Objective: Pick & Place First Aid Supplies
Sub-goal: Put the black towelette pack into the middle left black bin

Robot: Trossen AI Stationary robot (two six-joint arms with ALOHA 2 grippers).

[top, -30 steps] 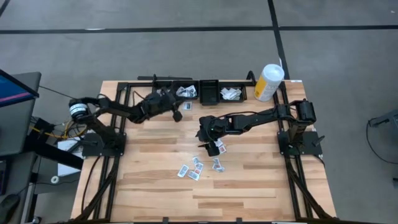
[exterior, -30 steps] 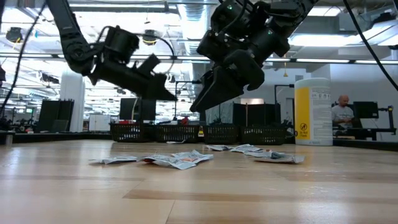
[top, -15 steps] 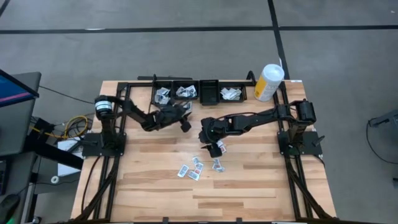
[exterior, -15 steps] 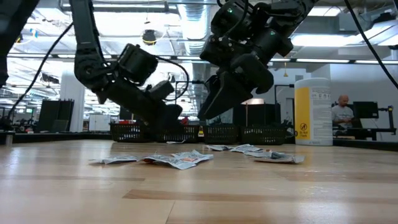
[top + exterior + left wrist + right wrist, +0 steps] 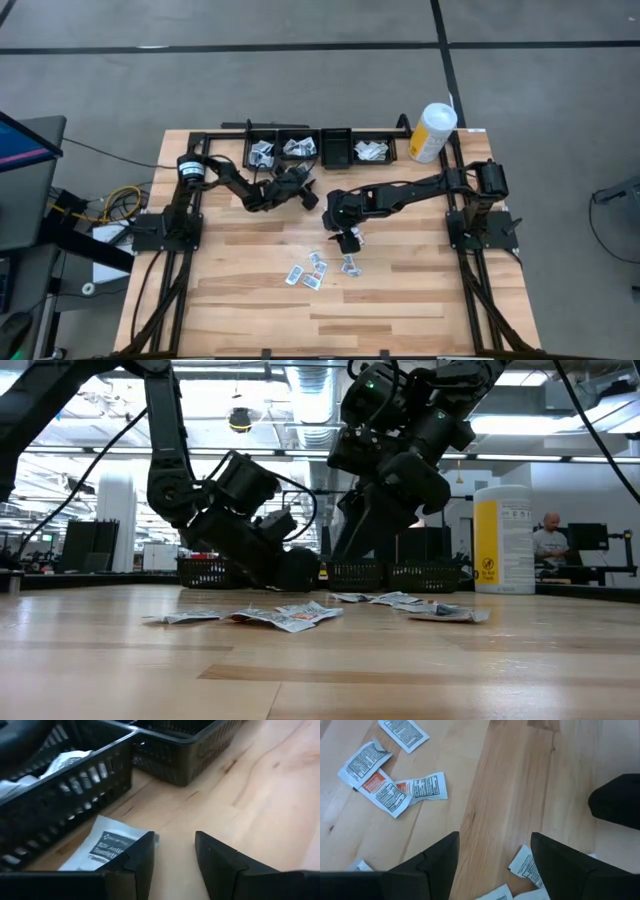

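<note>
Several first aid packets [image 5: 312, 270], white with grey print, lie flat on the wooden table near its middle; the low view shows them as a scattered row [image 5: 285, 616]. My right gripper [image 5: 492, 865] hangs open above the table, with one packet [image 5: 526, 865] lying close by its fingers and others [image 5: 395, 790] farther off. My left gripper [image 5: 175, 857] is open and low over the table in front of the black baskets [image 5: 300, 148]. One packet [image 5: 105, 847] lies flat on the wood just beside one of its fingers [image 5: 140, 860]. Nothing sits between either pair of fingers.
A row of black mesh baskets [image 5: 75, 795] stands along the far edge, some with packets inside [image 5: 372, 150]. A tall white-and-yellow canister [image 5: 432, 130] stands at the far right. Bare wood lies toward the near edge [image 5: 330, 320].
My left gripper has come down from beside the baskets to just above the table, moving a little toward the right and near edges. My right gripper has stayed in place, its fingers tipping somewhat steeper. The packets have not moved.
</note>
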